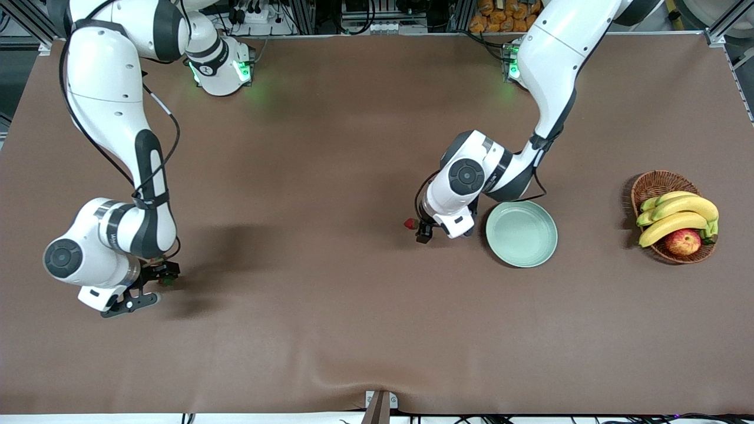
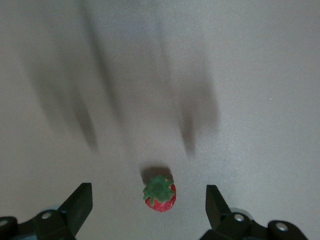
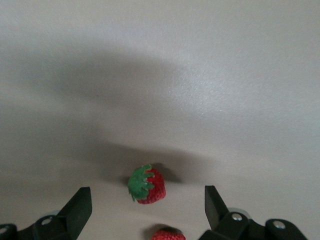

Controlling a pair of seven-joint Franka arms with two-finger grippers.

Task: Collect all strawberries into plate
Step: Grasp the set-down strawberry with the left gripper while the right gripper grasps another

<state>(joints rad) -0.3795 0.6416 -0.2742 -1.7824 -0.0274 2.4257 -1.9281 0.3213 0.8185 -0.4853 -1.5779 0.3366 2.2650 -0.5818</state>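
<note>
Left wrist view: strawberry [image 2: 160, 196] between open left claw [image 2: 149, 200] fingers

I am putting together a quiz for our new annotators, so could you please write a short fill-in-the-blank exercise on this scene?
1. The mint-green plate holds ____ strawberries.
2. The left end effector is open, with ____ strawberry on the table between its fingers.
3. The right wrist view shows ____ strawberries by the open right end effector.
4. The apple and bananas lie in a wicker ____.

Missing words: no; one; two; basket
</note>
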